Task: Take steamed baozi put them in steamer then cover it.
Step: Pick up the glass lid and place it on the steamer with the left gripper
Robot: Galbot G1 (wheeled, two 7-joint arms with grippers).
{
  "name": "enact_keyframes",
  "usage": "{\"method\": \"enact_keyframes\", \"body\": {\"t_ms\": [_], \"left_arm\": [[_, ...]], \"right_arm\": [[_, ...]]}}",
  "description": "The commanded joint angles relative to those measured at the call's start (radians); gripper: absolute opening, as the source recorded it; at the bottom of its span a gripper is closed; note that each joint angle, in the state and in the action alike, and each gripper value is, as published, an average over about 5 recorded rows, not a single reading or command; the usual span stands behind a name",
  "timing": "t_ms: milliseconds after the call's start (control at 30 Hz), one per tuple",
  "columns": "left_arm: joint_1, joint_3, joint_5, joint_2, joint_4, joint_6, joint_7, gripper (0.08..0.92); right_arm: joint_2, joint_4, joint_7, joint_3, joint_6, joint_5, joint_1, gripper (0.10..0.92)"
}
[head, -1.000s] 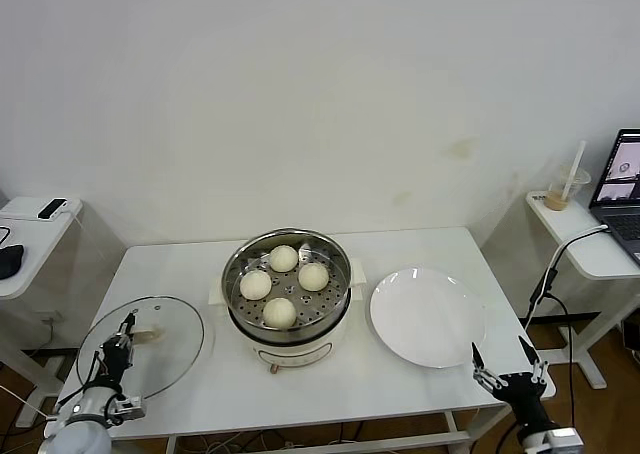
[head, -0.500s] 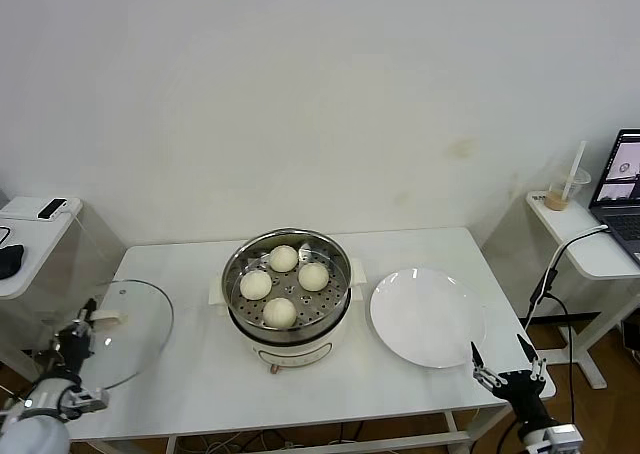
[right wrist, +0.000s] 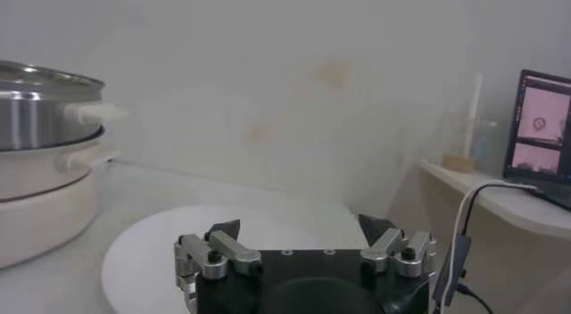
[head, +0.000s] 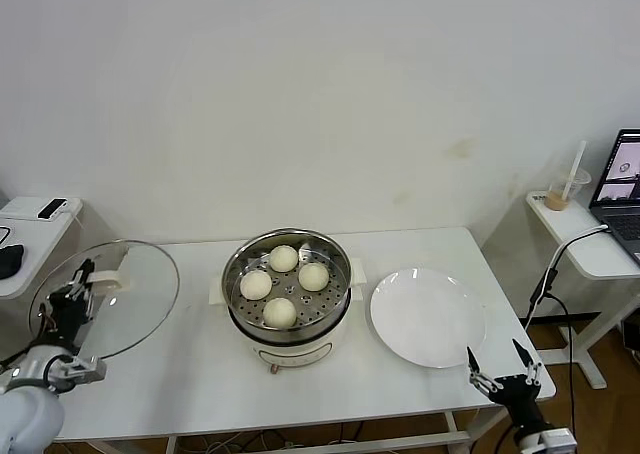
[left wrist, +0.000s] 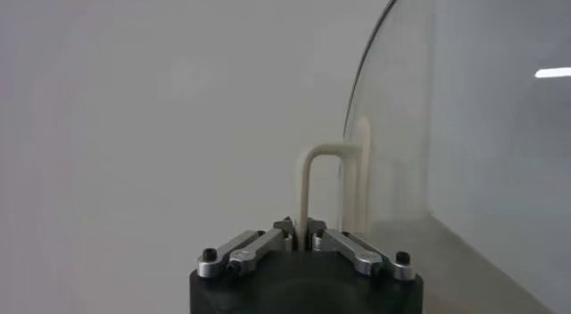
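Four cream-white baozi [head: 283, 283] sit on the perforated tray inside the shiny steel steamer [head: 237, 261] on its cream base at the table's middle. My left gripper [head: 80, 285] is shut on the cream handle [left wrist: 315, 177] of the clear glass cover [head: 130, 299]. It holds the cover tilted, lifted off the table, left of the steamer. In the left wrist view the glass [left wrist: 464, 128] stands beside the handle. My right gripper [head: 503, 367] is open and empty at the table's front right corner, near the white plate [right wrist: 169, 244].
A flat white plate [head: 427, 317] lies right of the steamer. Small side tables stand at far left [head: 30, 236] and far right, the right one with a laptop [head: 622, 186] and a cup [head: 563, 190]. A cable [head: 545, 274] hangs by the table's right edge.
My left gripper has lifted the cover off the table and tilted it up. It first drew left, then rose. The right gripper has barely moved.
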State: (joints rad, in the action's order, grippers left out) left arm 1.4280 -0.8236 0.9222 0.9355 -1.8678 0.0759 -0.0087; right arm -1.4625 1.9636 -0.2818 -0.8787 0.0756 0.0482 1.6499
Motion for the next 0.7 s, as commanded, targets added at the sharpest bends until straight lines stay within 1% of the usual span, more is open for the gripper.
{"method": "enact_keyframes", "body": {"t_ms": [33,167,333,467,700], "left_arm": [[-0.124,0.220,-0.044,-0.043,-0.196,0.206,0.101,0.148],[-0.219,0.357,-0.052,-0.022,-0.198,0.284,0.116,0.148],[-0.312,0.491,0.029,0.048,-0.170,0.319,0.148,0.148],[-0.370,0.556,0.120,0.114,-0.143,0.340,0.191,0.148],[-0.446,0.632,0.237,0.205,-0.108,0.377,0.268,0.148]], "right_arm": [[-0.009,-0.011,-0.001,0.001,0.013,-0.062,0.007,0.823],[-0.014,-0.022,-0.002,0.011,0.023,-0.084,0.010,0.823],[-0.023,-0.022,-0.013,0.030,0.035,-0.108,0.010,0.823],[-0.033,-0.024,-0.013,0.048,0.034,-0.130,0.005,0.823],[-0.043,-0.049,-0.009,0.069,0.041,-0.160,-0.007,0.823]]}}
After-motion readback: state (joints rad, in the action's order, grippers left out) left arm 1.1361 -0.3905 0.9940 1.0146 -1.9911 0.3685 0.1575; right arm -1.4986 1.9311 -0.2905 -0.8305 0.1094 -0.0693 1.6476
